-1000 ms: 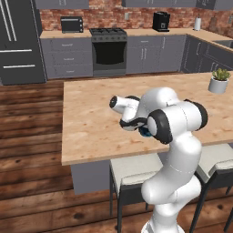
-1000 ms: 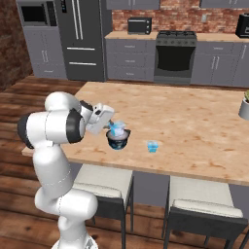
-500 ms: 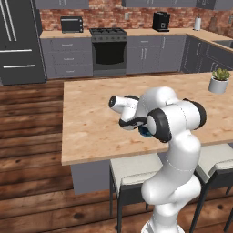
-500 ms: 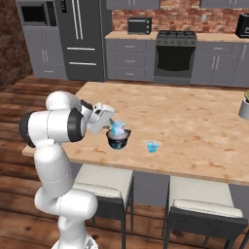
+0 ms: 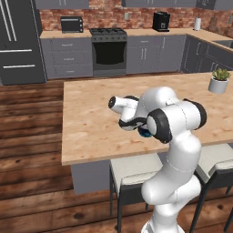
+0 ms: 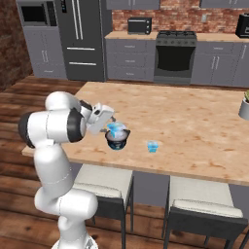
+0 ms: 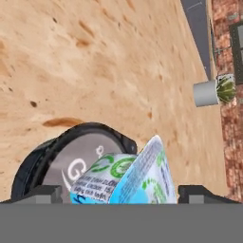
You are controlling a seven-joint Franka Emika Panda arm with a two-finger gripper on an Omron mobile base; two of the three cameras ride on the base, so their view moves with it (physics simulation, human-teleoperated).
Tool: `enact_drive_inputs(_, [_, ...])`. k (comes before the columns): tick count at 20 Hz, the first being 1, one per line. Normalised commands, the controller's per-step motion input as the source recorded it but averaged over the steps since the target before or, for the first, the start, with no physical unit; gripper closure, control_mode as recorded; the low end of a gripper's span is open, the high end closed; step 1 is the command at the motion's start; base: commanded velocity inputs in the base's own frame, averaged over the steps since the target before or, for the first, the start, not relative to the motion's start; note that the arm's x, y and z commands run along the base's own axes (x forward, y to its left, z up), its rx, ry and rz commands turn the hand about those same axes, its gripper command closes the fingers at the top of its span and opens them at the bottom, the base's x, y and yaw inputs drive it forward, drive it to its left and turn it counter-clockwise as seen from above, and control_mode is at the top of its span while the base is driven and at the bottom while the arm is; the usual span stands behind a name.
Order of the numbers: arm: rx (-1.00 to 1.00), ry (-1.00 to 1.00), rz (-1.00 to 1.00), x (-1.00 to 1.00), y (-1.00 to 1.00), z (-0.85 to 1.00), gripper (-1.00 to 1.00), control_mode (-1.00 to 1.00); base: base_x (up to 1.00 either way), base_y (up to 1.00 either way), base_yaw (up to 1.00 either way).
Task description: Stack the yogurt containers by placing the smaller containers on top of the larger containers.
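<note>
A dark tub (image 6: 117, 139) with a pale grey lid (image 7: 71, 163) stands near the island's front edge. A small light-blue yogurt cup (image 6: 115, 129) rests on that lid; in the hand view this cup (image 7: 126, 180) lies tilted. My gripper (image 7: 121, 192) is open just above it, one fingertip (image 7: 45, 193) on each side of the cup and spread wide. In the left base view my arm covers most of the tub (image 5: 144, 133). A second small light-blue cup (image 6: 152, 146) sits on the counter to the tub's right.
A white plant pot (image 6: 244, 108) stands at the island's far right edge, also seen from the hand (image 7: 209, 92). Two stools (image 6: 103, 187) are tucked under the front edge. The wooden island top (image 6: 185, 116) stretches wide behind the tub.
The jaws have spread apart and let go of the small cup, which now rests on the dark tub. The arm has hardly moved.
</note>
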Motion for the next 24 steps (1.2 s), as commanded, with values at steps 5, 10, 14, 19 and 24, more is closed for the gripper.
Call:
enact_drive_inputs(5, [0.0,-0.03,0.0,-0.29,0.0,0.04,-1.0,-1.0,0.0,0.0,0.0])
enact_drive_inputs(10, [0.0,-0.03,0.0,-0.39,-0.01,0.33,-1.0,-1.0,0.0,0.0,0.0])
enact_drive_inputs(14, [0.0,-0.01,0.0,-0.29,-0.04,0.52,-1.0,-1.0,0.0,0.0,0.0])
enact_drive_inputs(19, [0.05,0.0,0.0,-0.17,-0.03,0.62,-1.0,-1.0,0.0,0.0,0.0])
enact_drive_inputs(24, [0.06,0.01,0.0,-0.19,-0.09,0.51,-1.0,-1.0,0.0,0.0,0.0])
